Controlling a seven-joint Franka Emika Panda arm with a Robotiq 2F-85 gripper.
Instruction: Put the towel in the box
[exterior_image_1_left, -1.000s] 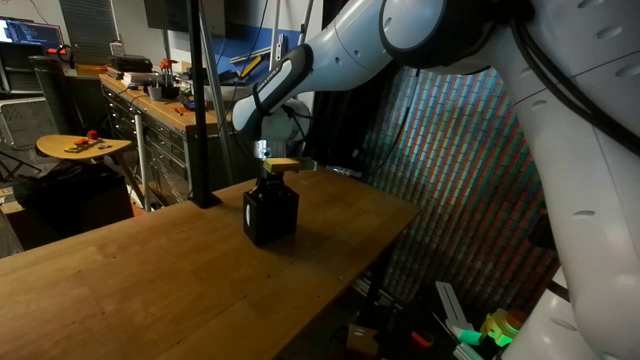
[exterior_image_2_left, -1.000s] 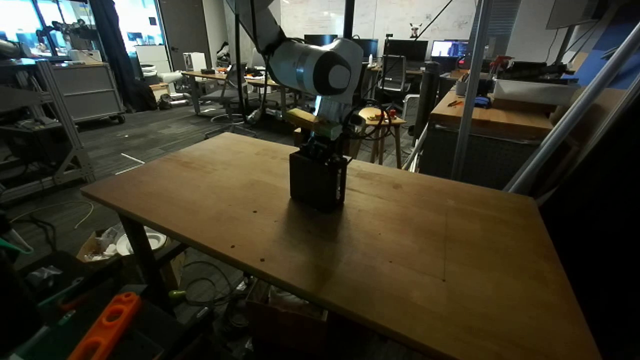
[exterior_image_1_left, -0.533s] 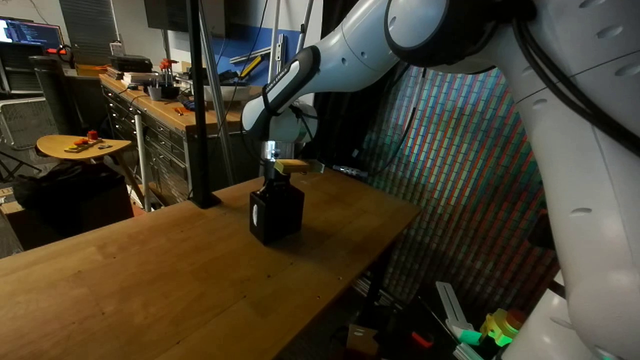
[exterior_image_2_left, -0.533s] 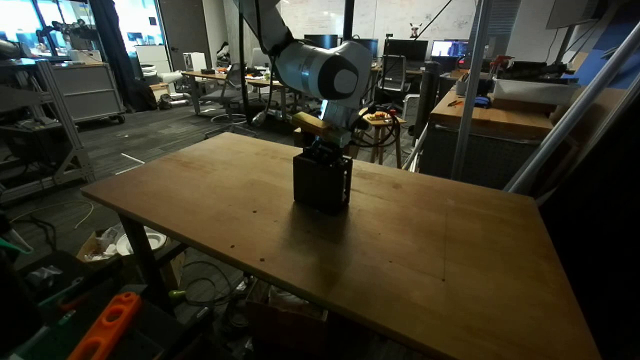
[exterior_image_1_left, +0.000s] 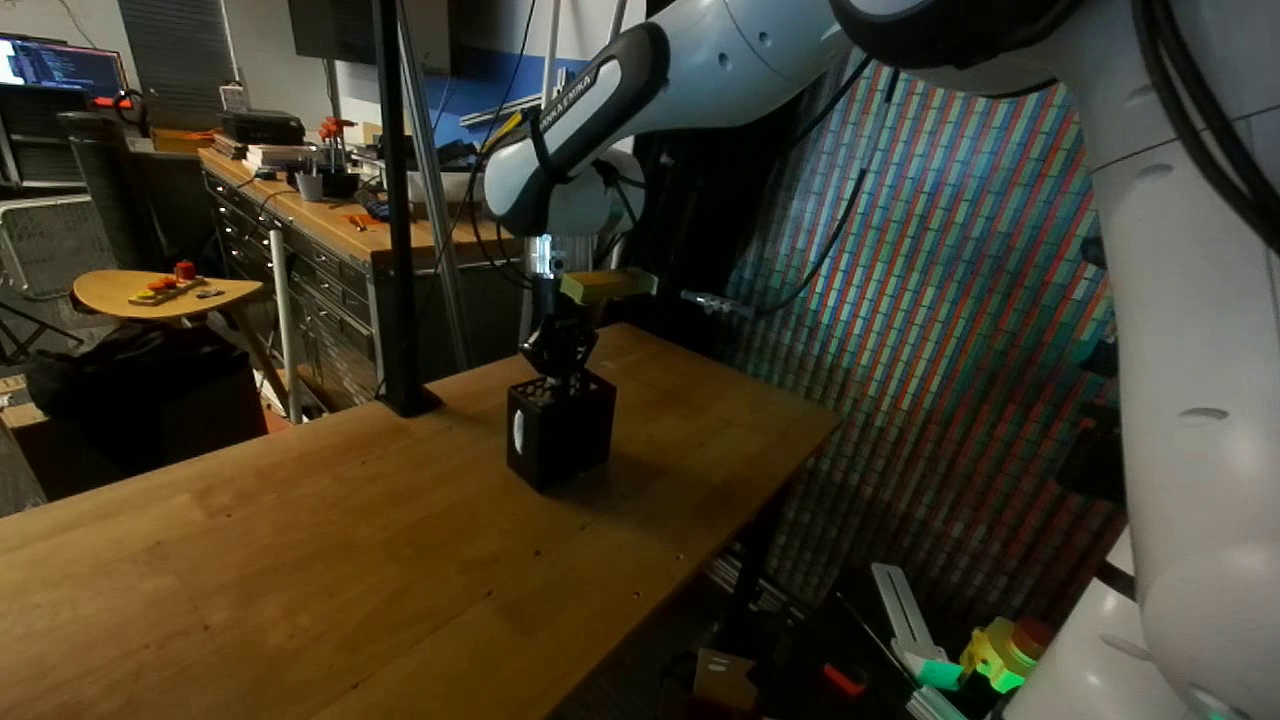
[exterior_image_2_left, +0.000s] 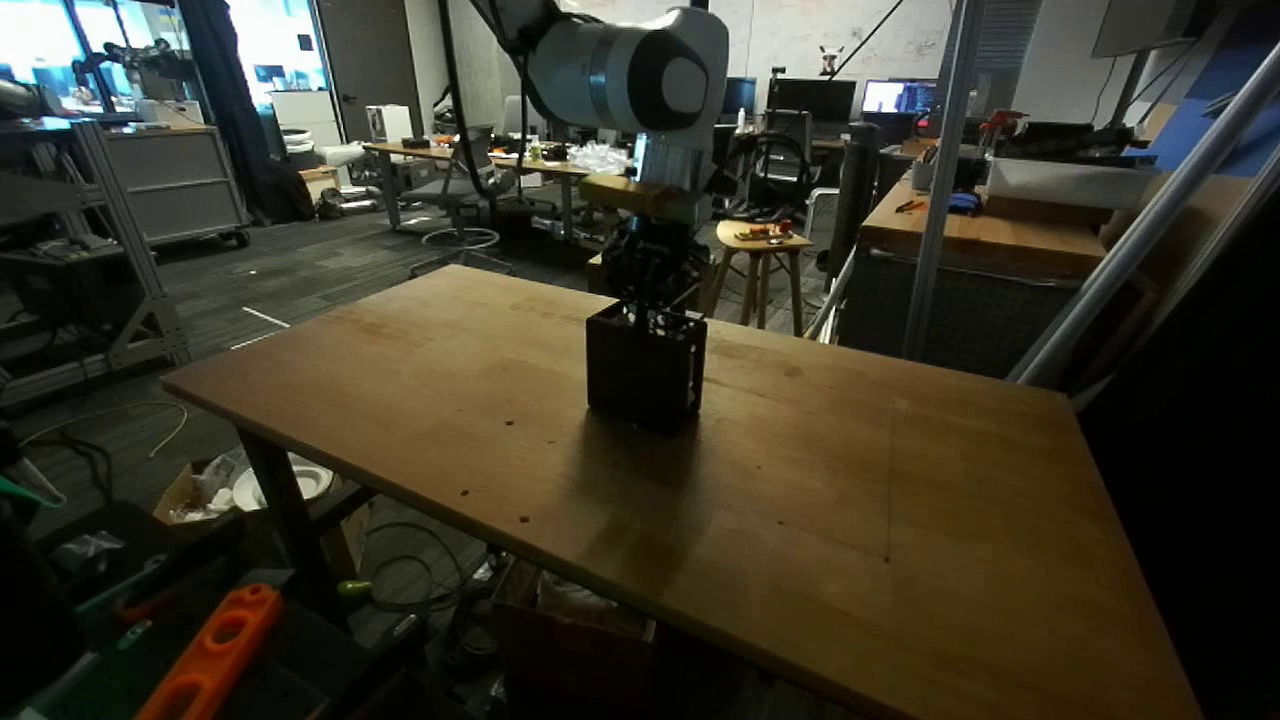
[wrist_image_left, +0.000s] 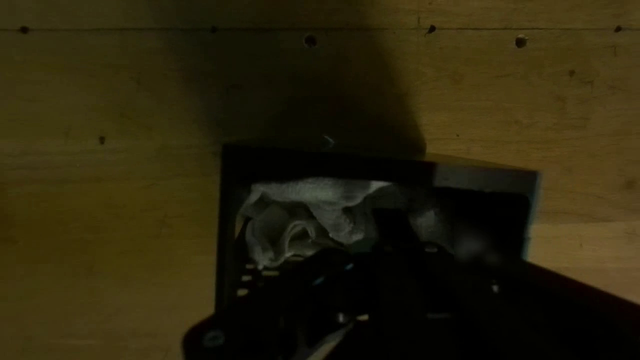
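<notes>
The dark box stands upright on the wooden table, seen in both exterior views. Inside it, the wrist view shows the rumpled grey-white towel bunched against one wall, below the rim. My gripper points down over the box's opening, with its jaws together and the towel's folds around them. No cloth shows clearly pinched, though the picture is very dark there. In an exterior view the fingers still dip past the top of the box, which hides their tips.
The wooden tabletop extends around the box, with its near edge dropping to the floor clutter. A black post rises at the table's far edge. Behind it are a wooden cabinet and a small stool.
My gripper has risen from deep in the box, baring its rim and the fingers. The box has slid slightly to the right in both exterior views.
</notes>
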